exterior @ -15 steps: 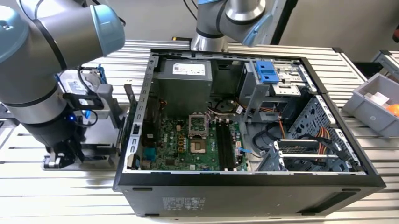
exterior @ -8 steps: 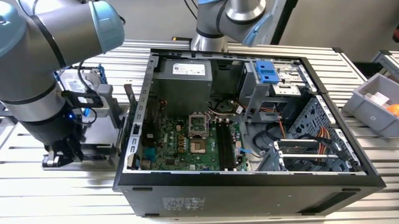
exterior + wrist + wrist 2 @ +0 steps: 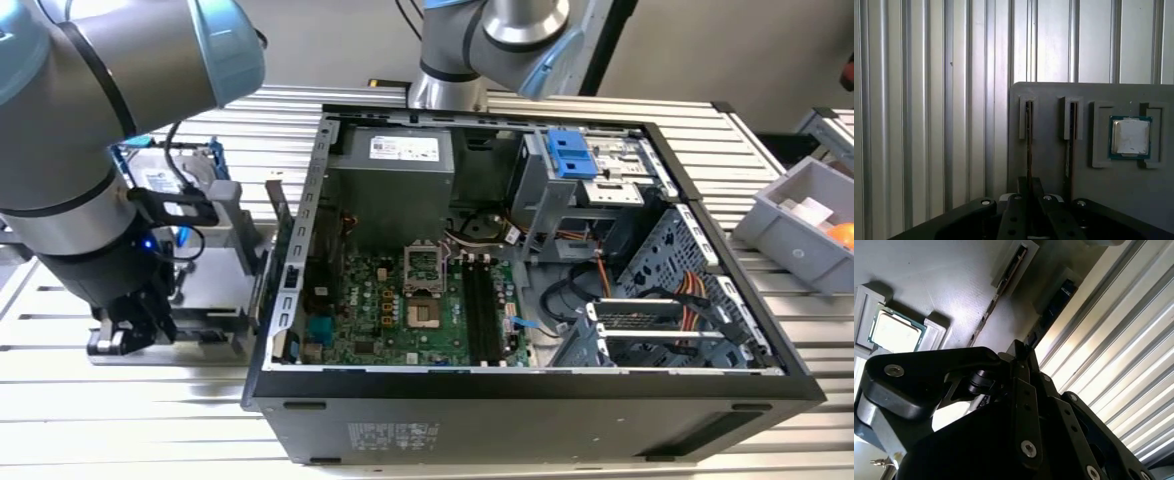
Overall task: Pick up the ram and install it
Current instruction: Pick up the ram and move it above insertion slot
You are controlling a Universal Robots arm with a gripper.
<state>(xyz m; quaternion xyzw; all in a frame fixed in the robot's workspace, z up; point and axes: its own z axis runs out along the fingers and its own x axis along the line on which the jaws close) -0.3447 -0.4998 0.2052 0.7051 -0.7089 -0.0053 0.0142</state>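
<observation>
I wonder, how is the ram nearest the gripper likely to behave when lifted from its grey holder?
The ram looks thin and flat, so probably stiff and light. Standing upright in its holder slot, it may bind if tilted.

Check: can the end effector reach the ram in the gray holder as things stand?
Probably yes. The end effector is lined up with one ram stick standing on edge in the gray holder, with nothing between them; the processor sits apart.

Grey arm (image 3: 80, 130), light-blue joint caps (image 3: 230, 50), black pincer (image 3: 1029, 186)
</observation>
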